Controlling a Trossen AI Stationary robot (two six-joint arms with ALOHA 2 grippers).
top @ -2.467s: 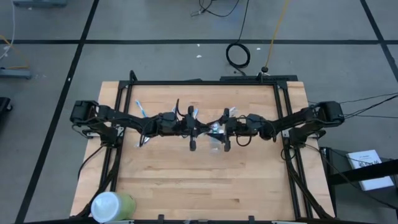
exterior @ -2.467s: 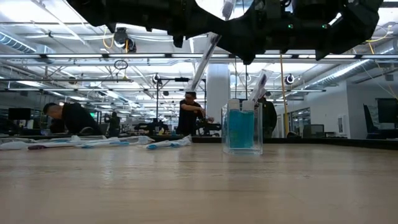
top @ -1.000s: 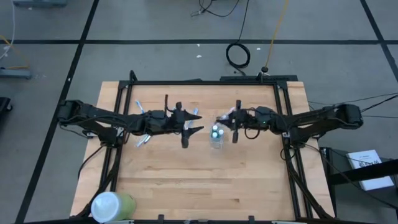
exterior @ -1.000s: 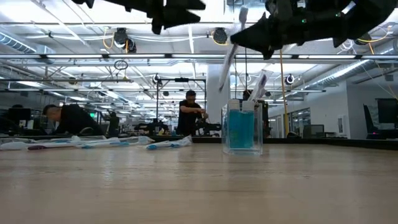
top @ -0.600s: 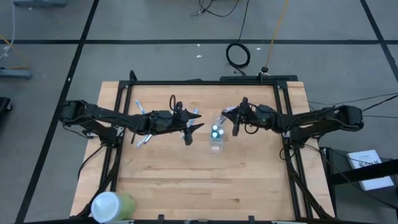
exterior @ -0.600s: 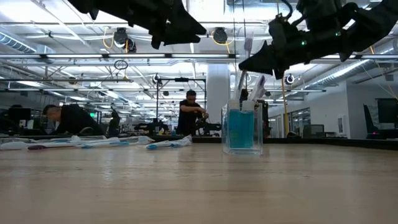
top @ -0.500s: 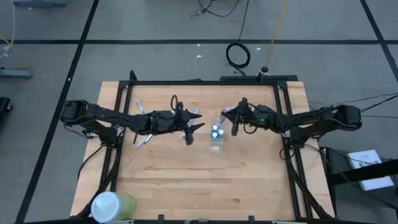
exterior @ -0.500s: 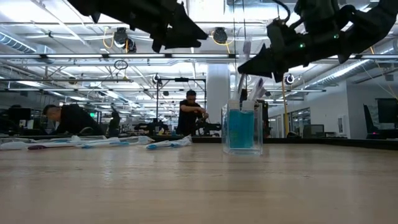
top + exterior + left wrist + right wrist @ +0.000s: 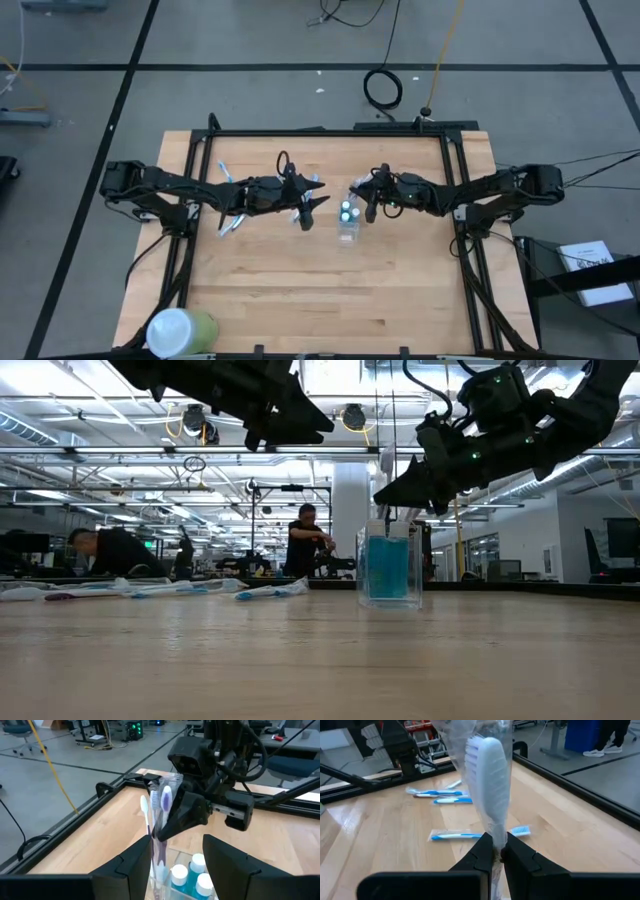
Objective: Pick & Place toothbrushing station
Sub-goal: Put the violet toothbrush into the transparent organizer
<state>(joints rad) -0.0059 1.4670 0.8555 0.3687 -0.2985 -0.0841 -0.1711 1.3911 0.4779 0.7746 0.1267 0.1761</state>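
Swinging closer since a second ago, the right end effector now hangs over the small clear plastic cup, clamped on a wrapped white toothbrush. Placing seems underway; next, release it. Left end effector, fingers apart, waits beside the cup.

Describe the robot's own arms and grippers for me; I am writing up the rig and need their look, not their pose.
Both are dark, near-black jointed arms with thin black cables looping along them. The left gripper ends in two broad, flat, dark fingers. The right gripper has a blocky black housing with cables running into it and tapering black fingers. Small green lights glow on the right arm. No printed markings can be made out.
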